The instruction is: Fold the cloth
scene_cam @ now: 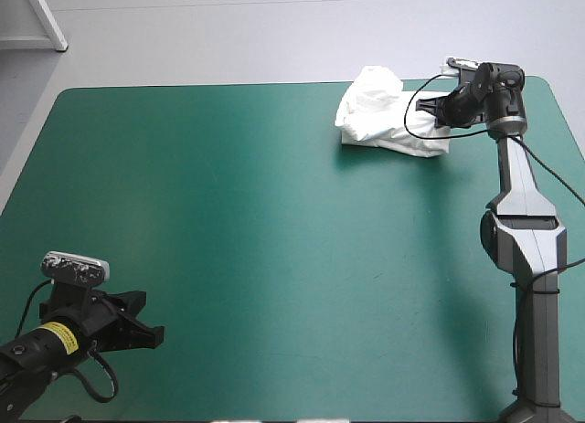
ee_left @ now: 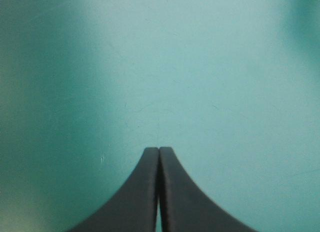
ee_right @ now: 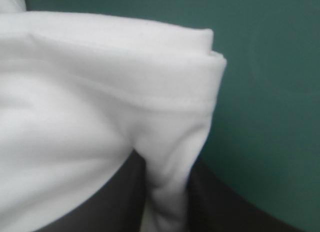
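High view: the white T-shirt [scene_cam: 384,112] lies as a crumpled heap in the upper right of the frame, near the far edge of the worktop [scene_cam: 274,259] and toward its right edge. One lobe of the heap bulges upward, and a flatter part trails toward the right. The right arm runs up the right side of the frame, and the right claw [scene_cam: 437,112] meets the right side of the heap.

Right wrist view: the right claw [ee_right: 167,192] is opening around the T-shirt [ee_right: 100,91]. Its black fingers [ee_right: 115,197] are all but closed, with a narrow fold of white fabric loose between them. A stitched hem crosses the fabric just ahead of the claw, and the teal-green cover [ee_right: 270,91] shows beside and beyond the cloth.

The left claw [scene_cam: 151,334] sits in the lower left of the high view, near the worktop's near edge and well apart from the T-shirt.

Left wrist view: the left claw [ee_left: 159,151] is closed. Its two fingers meet in one pointed arch, with only teal-green cover ahead of them.
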### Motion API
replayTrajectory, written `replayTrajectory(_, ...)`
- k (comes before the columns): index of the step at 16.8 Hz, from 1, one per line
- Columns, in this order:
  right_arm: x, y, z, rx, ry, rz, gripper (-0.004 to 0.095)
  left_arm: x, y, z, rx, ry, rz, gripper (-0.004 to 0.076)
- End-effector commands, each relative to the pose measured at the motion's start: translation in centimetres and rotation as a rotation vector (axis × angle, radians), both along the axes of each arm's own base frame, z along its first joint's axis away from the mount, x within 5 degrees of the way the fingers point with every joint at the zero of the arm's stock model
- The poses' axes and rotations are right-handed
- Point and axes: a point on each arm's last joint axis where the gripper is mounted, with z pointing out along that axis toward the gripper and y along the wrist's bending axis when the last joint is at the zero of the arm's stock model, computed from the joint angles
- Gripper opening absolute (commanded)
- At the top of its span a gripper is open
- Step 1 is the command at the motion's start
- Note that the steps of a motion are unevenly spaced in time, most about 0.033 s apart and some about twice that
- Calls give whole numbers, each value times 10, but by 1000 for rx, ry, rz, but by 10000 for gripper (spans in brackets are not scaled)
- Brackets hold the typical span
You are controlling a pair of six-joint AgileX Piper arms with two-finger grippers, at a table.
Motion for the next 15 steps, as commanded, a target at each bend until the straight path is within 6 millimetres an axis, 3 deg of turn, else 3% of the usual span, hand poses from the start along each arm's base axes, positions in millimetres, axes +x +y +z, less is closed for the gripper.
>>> replayTrajectory(1, -13, -7, 51, -26, -107, -15, 639, 4, -2, 10, -24, -61, -3, -8)
replayTrajectory(2, -13, -6, 54, -14, -112, -15, 814, 4, -2, 9, -24, -60, -3, -8)
replayTrajectory(5, -17, -3, 65, 23, -135, -3, 809, 5, -1, 10, -9, -67, 1, -8)
replayTrajectory(7, -26, 1, 89, 61, -180, 11, 702, 5, 1, 13, 7, -89, 7, -8)
replayTrajectory(9, -39, 7, 120, 116, -239, 38, 518, 6, 2, 27, -5, -149, 12, -8)
replayTrajectory(12, -74, 29, 181, 169, -377, 171, -10, 3, 3, 55, -60, -264, 12, -8)
replayTrajectory(15, -113, 50, 224, 85, -438, 227, -7, 3, 6, 64, -31, -311, 22, -8)
